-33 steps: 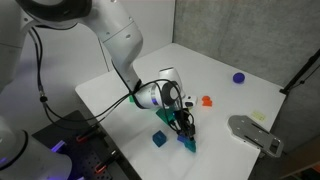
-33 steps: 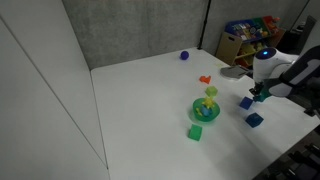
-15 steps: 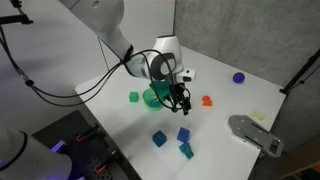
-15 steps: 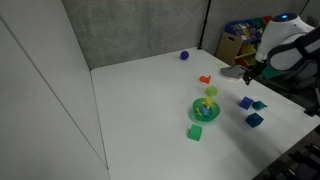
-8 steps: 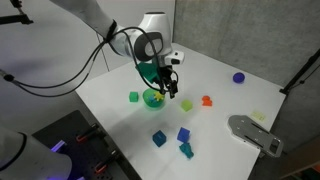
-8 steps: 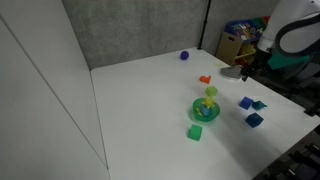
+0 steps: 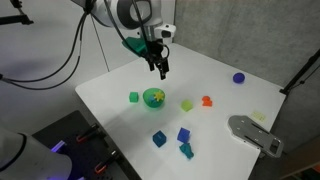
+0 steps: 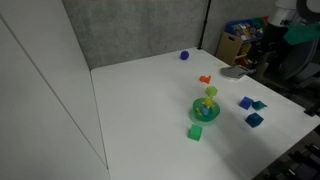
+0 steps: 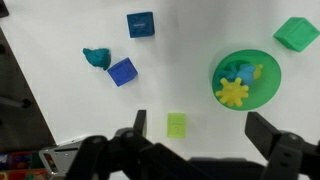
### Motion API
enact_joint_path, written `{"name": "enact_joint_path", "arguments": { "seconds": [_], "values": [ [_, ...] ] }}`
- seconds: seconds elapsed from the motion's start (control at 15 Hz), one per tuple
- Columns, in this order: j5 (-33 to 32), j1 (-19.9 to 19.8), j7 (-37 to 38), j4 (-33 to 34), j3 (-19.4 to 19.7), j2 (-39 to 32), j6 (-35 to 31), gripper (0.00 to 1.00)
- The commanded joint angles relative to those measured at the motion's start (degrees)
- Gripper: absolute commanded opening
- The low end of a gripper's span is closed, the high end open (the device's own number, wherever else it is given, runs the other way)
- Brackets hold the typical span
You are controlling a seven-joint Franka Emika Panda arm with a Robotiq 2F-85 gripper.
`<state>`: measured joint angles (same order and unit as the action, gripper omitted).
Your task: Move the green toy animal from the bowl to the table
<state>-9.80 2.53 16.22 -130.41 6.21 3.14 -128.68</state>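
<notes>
The green toy animal [image 9: 96, 58] [image 7: 186, 150] [image 8: 260, 105] lies on the white table [image 7: 110, 92], beside a blue cube [image 9: 122, 71]; in both exterior views it sits among the blue cubes. The bright-green bowl [image 9: 270, 85] [image 7: 147, 101] [image 8: 197, 112] holds a yellow spiky toy [image 9: 233, 92] and a small blue piece. My gripper [image 9: 203, 128] hangs open and empty, high above the table near the bowl [image 7: 160, 66]. Its two dark fingers [image 9: 140, 125] frame a light-green cube [image 9: 176, 124] far below.
A green cube [image 7: 133, 97] sits beside the bowl. There are also an orange piece [image 7: 207, 100] and a purple ball [image 7: 238, 77]. A grey flat device [image 7: 255, 133] lies at the table's edge. A toy shelf [image 8: 245, 40] stands behind.
The arm has risen and swung away from the blue cubes, toward the bowl. The jaws opened. The green toy animal has left the jaws and lies on the table; the other toys have not moved.
</notes>
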Motion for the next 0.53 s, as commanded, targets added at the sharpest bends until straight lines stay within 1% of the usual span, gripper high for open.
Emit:
{"name": "enact_joint_path", "arguments": {
  "seconds": [0.0,0.13,0.27,0.47],
  "values": [
    [5.2,-1.9,-6.3,3.5,-1.6,4.8,10.2,1.0],
    [9.2,-2.2,-10.6,5.9,-1.2,6.8,16.1,1.0],
    [11.8,-2.9,-13.6,8.7,-0.8,8.2,22.2,1.0],
    [12.0,-4.3,-15.0,12.5,-0.6,10.0,27.9,1.0]
  ]
}}
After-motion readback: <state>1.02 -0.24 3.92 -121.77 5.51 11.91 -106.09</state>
